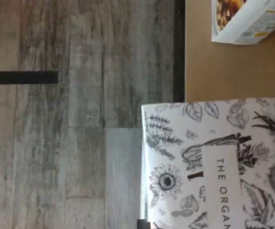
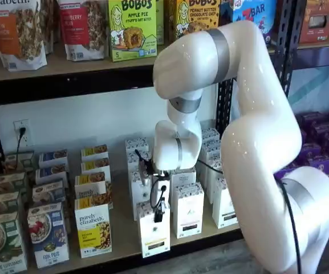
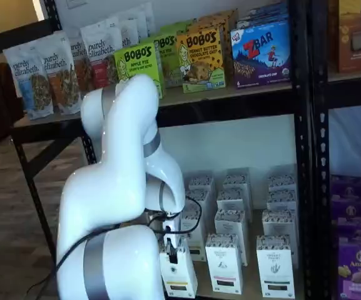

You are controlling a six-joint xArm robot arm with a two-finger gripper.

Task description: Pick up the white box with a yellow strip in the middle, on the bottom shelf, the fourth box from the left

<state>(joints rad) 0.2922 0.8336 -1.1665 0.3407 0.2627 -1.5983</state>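
The white box [image 2: 154, 234] stands at the front of the bottom shelf [image 2: 124, 237], a tall narrow carton with a dark-speckled top and a black label near its base. It also shows in the other shelf view as the white box [image 3: 178, 275]. My gripper [image 2: 158, 212] comes down on its top, black fingers shut on the box, cable beside them; gripper [image 3: 171, 250] is partly hidden by the arm. In the wrist view the box's leaf-printed face [image 1: 213, 162] reaches out past the shelf's black front rail [image 1: 178, 47].
Matching white cartons [image 2: 188, 208] stand in rows right of and behind the held one. A purely elizabeth box [image 2: 93, 234] stands to its left. Purple boxes [image 3: 355, 269] fill the far right. A black upright [image 2: 224, 108] and the upper shelf [image 2: 67, 71] frame the bay. Grey wooden floor [image 1: 80, 119] lies below.
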